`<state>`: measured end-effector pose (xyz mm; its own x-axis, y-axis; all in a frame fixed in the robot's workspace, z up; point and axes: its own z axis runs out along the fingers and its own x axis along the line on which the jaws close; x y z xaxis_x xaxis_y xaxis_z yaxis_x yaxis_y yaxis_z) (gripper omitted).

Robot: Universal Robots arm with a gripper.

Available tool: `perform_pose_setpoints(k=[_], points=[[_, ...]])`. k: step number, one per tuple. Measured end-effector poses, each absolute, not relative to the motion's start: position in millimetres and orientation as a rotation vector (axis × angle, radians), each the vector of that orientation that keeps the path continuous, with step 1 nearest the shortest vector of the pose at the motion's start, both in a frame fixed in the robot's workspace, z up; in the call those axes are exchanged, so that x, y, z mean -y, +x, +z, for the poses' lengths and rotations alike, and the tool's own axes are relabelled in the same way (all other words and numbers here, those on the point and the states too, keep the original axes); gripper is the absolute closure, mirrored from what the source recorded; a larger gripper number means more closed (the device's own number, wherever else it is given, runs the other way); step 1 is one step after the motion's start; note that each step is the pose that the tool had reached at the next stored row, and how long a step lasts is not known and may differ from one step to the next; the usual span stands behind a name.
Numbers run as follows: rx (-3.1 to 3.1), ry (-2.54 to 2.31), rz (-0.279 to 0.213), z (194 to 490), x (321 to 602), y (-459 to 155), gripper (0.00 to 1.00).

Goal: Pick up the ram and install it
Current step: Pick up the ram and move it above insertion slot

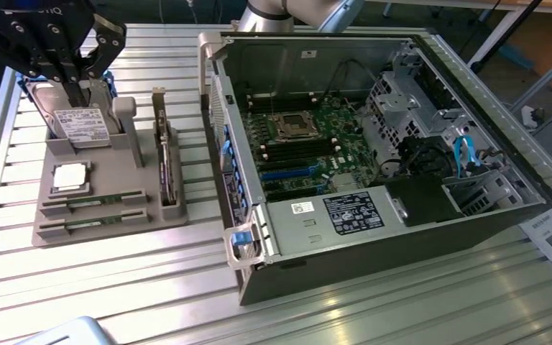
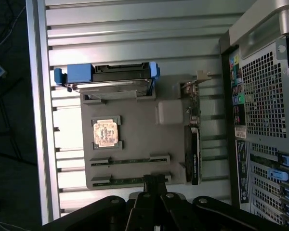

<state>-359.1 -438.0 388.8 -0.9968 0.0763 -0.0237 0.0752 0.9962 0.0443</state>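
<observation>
Slatted table [image 1: 113, 287]; ram [image 2: 130, 160] seated in grey holder [image 2: 135, 139] slot; hand [image 2: 154, 180] closed, hovering above holder edge.

Table [image 1: 113, 287]: parts holder [image 1: 132, 183] at the exterior view's left, open computer case [image 1: 290, 241] just beside it at the right, motherboard [image 1: 305, 140] lying inside the case. On the holder: hard drive [image 1: 83, 126] standing at the far end, processor chip [image 1: 71, 177] in front of it, two ram sticks [image 1: 94, 201] in parallel slots along the near edge, expansion card [image 1: 167, 169] upright along the side nearest the case.
</observation>
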Motion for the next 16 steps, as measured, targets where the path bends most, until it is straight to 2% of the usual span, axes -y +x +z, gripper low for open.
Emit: perform_pose_setpoints(k=[16], points=[[-3.116,0.042,0.069,388.8,439.9,-359.1,0.9]])
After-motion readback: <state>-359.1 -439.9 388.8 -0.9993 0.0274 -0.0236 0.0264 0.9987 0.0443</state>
